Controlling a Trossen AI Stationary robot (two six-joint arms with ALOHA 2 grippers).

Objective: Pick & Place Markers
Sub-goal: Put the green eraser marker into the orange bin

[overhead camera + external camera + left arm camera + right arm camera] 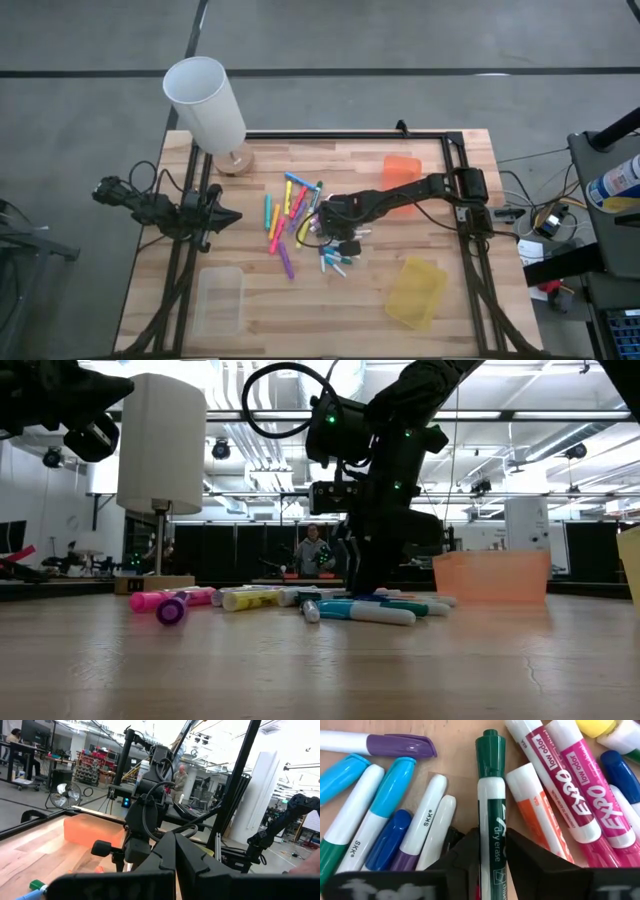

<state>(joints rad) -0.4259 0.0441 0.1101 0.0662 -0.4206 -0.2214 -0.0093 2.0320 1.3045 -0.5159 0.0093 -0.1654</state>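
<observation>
Right gripper (492,862) is lowered into the pile of markers (300,222) at mid-table. Its two dark fingers (540,857) are narrowed around a green-capped dry-erase marker (491,810), one on each side of the dark green barrel, with the barrel running straight out ahead of them and the green cap farthest from the wrist. Whether that marker is lifted off the wood cannot be told.

Just beside the held marker on one side, an orange marker (540,815) and two pink markers (570,785) are seen lying close together. On the other side, white-barrelled markers (427,820) with blue and teal caps are fanned out, and a purple-capped one (402,744) lies across beyond them.

In the low view, the gripper (365,585) is seen down at table level, right among the pens. An orange bin (400,168) sits behind the right arm; a yellow bin (415,290) lies well apart toward the table's front.

Left gripper (228,216) is parked at the left side, fingers pressed together, nothing held, well clear of the pile.
</observation>
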